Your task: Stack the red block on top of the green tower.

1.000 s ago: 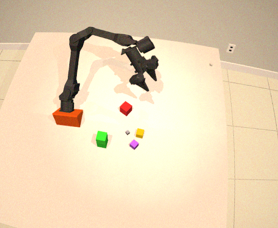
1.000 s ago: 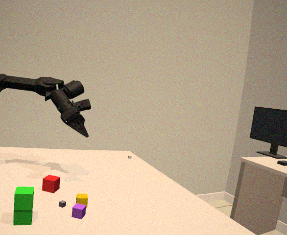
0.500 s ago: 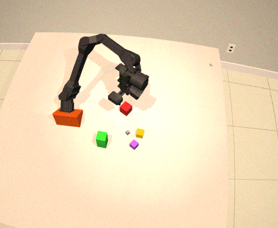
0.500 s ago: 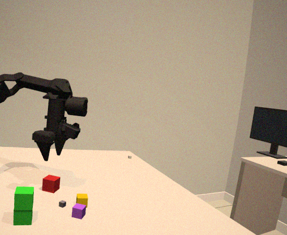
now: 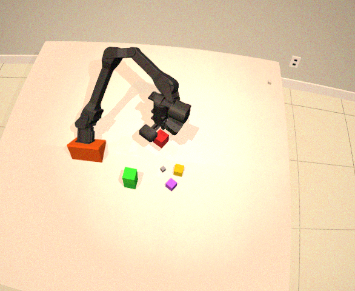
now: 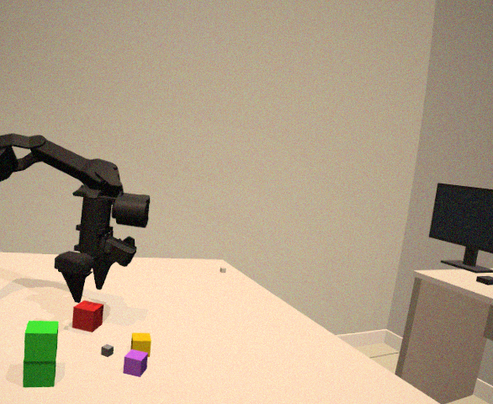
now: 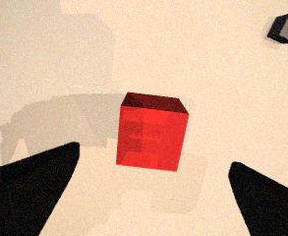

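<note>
The red block point(image 5: 161, 138) point(image 6: 87, 316) point(image 7: 151, 139) sits on the table, in the wrist view between and a little beyond the two fingertips. The green tower point(image 5: 129, 177) point(image 6: 40, 353) is two green blocks, one on the other, standing upright nearer the front than the red block; it is out of the wrist view. My gripper point(image 6: 88, 295) point(image 7: 155, 159) is open and empty, pointing down above the table close to the red block, its tips higher than the block's base. In the top view the fingertips are mostly hidden behind the gripper's own body.
A small grey cube point(image 5: 163, 169) point(image 6: 107, 350) point(image 7: 287, 29), a yellow block point(image 5: 179, 170) point(image 6: 140, 343) and a purple block point(image 5: 171, 184) point(image 6: 135, 363) lie to the right of the tower. A tiny pale cube point(image 5: 269, 82) point(image 6: 223, 269) lies near the table's far right corner. The arm's orange base point(image 5: 86, 151) is at the left.
</note>
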`<state>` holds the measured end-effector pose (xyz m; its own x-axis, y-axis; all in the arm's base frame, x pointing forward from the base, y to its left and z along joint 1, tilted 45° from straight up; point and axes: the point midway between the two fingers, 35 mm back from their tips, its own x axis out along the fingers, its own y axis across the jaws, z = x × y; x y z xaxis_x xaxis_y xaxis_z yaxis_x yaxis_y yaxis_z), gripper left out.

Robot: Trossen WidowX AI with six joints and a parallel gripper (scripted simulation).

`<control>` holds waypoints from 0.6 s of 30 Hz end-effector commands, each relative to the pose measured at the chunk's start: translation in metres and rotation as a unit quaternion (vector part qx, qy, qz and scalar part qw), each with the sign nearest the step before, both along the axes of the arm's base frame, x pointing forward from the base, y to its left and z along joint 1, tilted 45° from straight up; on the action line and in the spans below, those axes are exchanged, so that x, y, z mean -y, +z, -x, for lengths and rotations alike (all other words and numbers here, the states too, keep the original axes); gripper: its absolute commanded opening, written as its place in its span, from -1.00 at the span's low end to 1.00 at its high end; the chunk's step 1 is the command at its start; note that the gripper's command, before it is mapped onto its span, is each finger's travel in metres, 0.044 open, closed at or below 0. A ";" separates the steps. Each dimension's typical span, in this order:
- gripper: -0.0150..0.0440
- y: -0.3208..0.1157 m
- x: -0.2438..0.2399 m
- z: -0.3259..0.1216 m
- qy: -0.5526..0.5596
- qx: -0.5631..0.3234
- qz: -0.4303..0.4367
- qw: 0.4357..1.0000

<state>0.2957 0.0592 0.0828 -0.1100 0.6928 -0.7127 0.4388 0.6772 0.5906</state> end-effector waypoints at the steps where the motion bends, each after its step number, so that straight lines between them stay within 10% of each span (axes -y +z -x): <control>1: 1.00 -0.004 -0.007 0.000 -0.003 0.003 -0.003 1.000; 18: 1.00 -0.021 -0.023 0.001 -0.003 0.003 -0.002 1.000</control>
